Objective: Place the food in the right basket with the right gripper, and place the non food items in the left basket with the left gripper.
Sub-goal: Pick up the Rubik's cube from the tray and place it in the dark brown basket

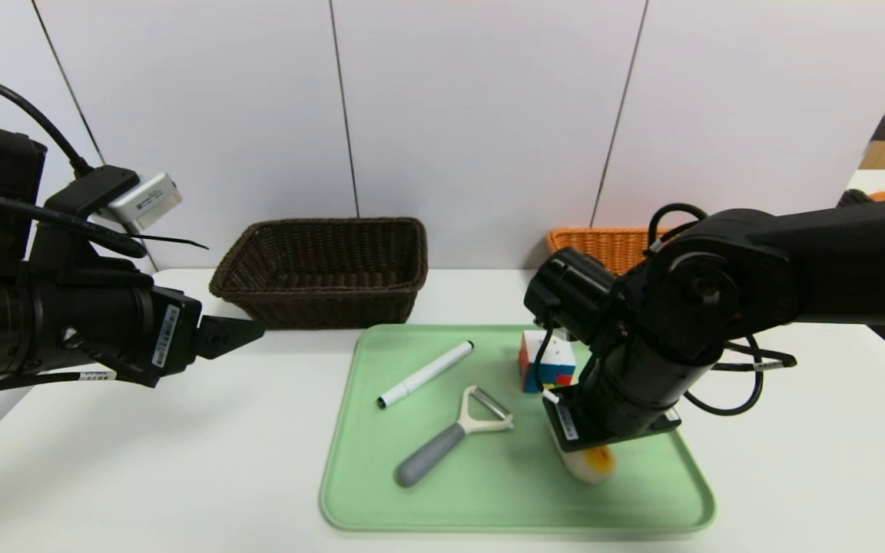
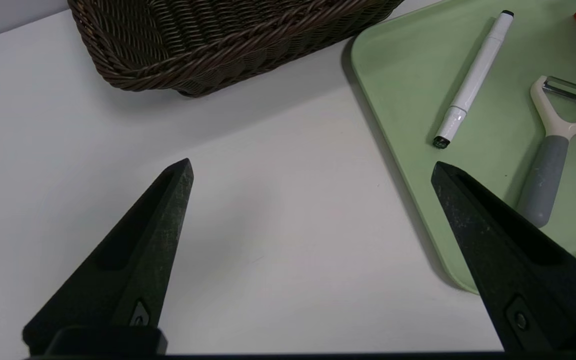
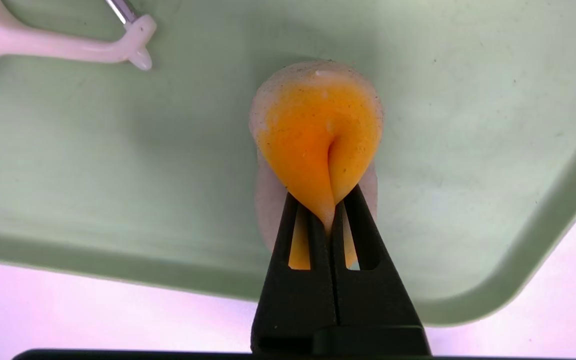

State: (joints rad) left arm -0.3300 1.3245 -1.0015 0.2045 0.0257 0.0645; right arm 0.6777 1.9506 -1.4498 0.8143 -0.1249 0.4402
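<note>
1. Black right gripper (image 3: 329,212) squeezed tight on the soft bun (image 3: 318,135), pinching its orange top into a fold, down on the green tray (image 1: 488,499) near the front right corner.
2. Left gripper (image 2: 313,172) spread wide, holding nothing, up over the white table (image 1: 143,461) to the left of the tray.
3. One bun, one marker pen (image 1: 425,375), one puzzle cube (image 1: 546,361), one peeler (image 1: 454,435), all on the one tray.
4. Two baskets at the back of the table: dark brown basket (image 1: 327,269) on the left, orange-tan basket (image 1: 604,246) on the right, partly hidden behind the right arm.
5. Pen lying flat and slanted, one end toward the back right, the other toward the front left.
6. Peeler flat and slanted the same way, grey handle toward the front left, blade end toward the back right.
7. Cube just behind the right gripper, white side up.
</note>
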